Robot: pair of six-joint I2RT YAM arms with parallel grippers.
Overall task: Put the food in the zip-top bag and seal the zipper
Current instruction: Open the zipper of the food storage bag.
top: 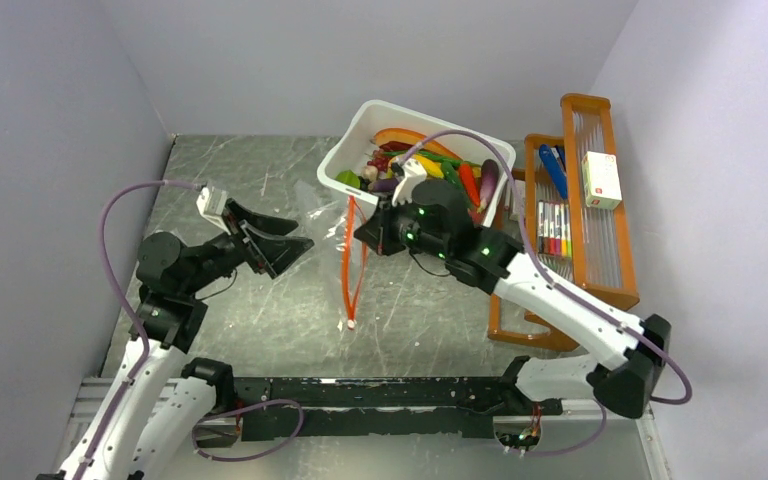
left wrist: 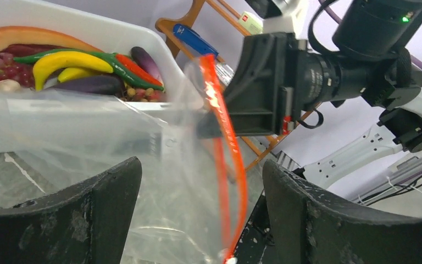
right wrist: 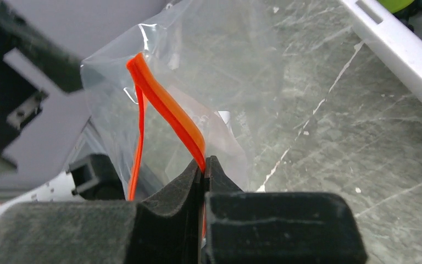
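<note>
Grey marbled table point(top: 260, 330) carries a white tub point(top: 345, 140) with the food point(left wrist: 68, 61) heaped inside. Well above the table, the zip-top bag point(right wrist: 225, 66) hangs from my right gripper with its mouth gaping. My right gripper point(right wrist: 204, 162) is pinched tight on the zipper point(right wrist: 167, 107). My left gripper point(top: 303, 236) gapes wide near the bag, gripping nothing.
</note>
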